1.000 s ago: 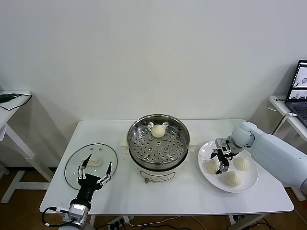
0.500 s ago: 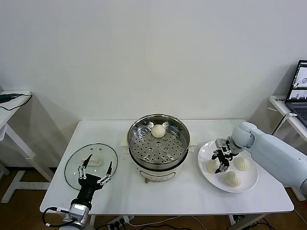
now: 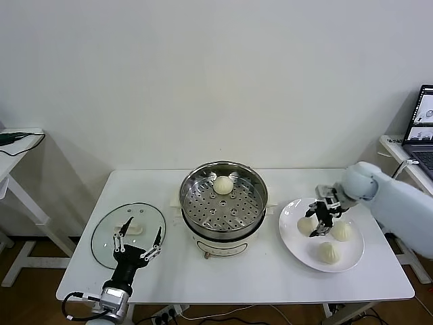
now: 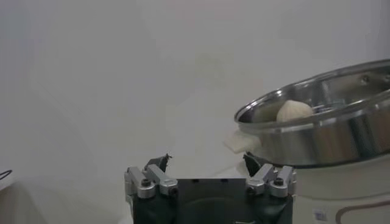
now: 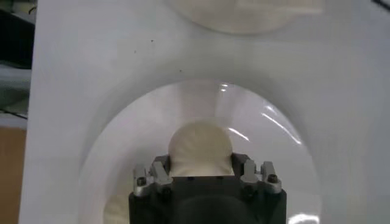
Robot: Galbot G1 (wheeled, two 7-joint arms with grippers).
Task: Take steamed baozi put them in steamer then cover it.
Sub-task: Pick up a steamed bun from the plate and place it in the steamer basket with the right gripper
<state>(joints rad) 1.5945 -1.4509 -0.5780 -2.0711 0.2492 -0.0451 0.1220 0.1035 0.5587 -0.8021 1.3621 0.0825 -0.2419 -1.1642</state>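
My right gripper (image 3: 315, 222) is shut on a cream-white baozi (image 3: 306, 225), which hangs just above the white plate (image 3: 292, 238); in the right wrist view the baozi (image 5: 200, 146) fills the gap between the jaws of that gripper (image 5: 200, 165). Two more baozi (image 3: 342, 231) (image 3: 329, 252) lie on the plate. The shiny steamer (image 3: 223, 206) stands mid-table, uncovered, with one baozi (image 3: 224, 184) on its perforated tray. My left gripper (image 3: 137, 242) hovers open over the glass lid (image 3: 111, 227), nothing between its fingers; its wrist view shows the steamer (image 4: 329, 137) ahead of it.
The lid lies flat on the table's left part, its white handle (image 3: 133, 229) up. The plate sits right of the steamer, near the table's right edge. A laptop (image 3: 421, 128) stands on a side table at far right.
My right gripper has shut on the plate's left baozi and raised it slightly. The left arm has barely moved.
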